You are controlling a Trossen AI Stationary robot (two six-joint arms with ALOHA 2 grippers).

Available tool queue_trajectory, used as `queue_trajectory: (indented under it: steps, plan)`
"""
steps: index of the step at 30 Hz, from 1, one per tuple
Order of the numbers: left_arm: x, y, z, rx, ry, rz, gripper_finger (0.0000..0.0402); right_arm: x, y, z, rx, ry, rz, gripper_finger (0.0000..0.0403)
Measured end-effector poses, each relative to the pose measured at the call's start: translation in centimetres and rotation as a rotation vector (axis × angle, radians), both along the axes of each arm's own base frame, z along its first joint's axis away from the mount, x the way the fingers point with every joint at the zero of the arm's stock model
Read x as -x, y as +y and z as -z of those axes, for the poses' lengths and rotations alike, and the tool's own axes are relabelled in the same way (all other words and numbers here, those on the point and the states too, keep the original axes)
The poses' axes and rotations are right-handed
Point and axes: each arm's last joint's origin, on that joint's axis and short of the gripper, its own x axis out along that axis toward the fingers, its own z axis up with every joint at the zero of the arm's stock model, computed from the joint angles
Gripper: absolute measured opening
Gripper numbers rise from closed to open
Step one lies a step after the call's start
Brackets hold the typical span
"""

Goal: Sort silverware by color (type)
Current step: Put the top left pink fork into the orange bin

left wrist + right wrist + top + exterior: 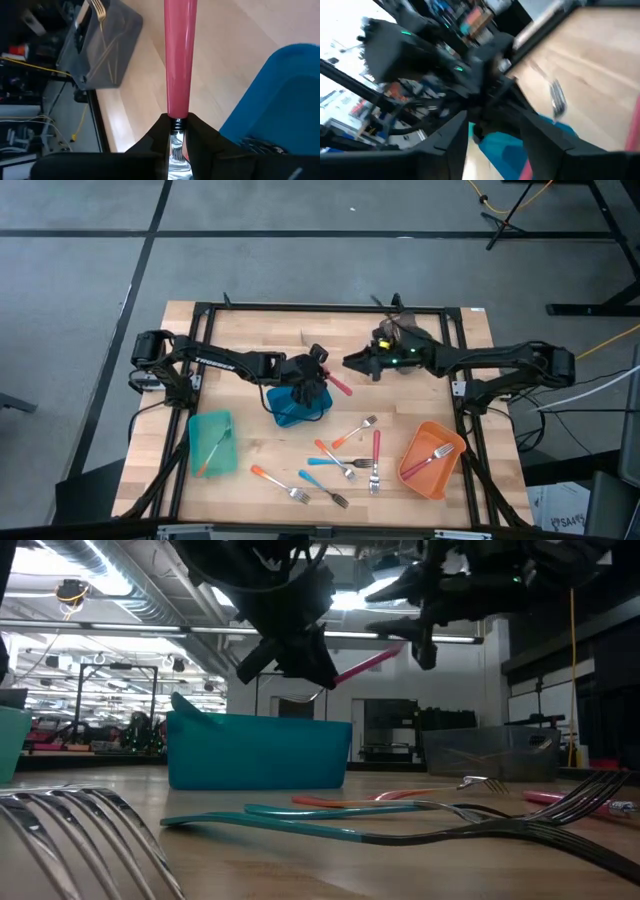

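My left gripper (318, 378) hangs over the far edge of the blue bin (298, 406), shut on a pink-handled utensil (341, 386) whose handle (366, 664) sticks out toward the table's right. My right gripper (350, 362) stands open just beyond that handle, on its far side, with nothing between its fingers (451, 136). Several forks with orange, blue and pink handles (350, 460) lie flat on the wood near the front. One orange-handled piece lies in the teal bin (212, 442) and one fork in the orange bin (432, 458). My left gripper pinches the utensil's metal neck (176, 131) between its two fingers, right where the pink handle begins. The utensil lies across the fingers, its handle (180, 55) reaching out to one side. It is lifted clear, above the blue bin.
A grey bin (107, 45) holding a gold fork stands at the far edge, under my right arm. A black frame (330, 308) runs round the tabletop. Bare wood lies between the blue bin and the orange bin.
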Motion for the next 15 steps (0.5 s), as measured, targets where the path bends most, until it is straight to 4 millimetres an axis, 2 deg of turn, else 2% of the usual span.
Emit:
queue_trajectory:
  steps: [7,15]
  plan:
    - [0.0,-1.1,-0.1,-0.05,-0.002,-0.02,0.0037,-1.9,-0.4,0.0,-0.062,0.216,-0.033,0.0183]
    - [-0.1,-1.1,-0.2,-0.078,-0.013,-0.047,0.0037,-3.4,-0.5,1.1,-0.115,0.285,-0.138,0.0184]
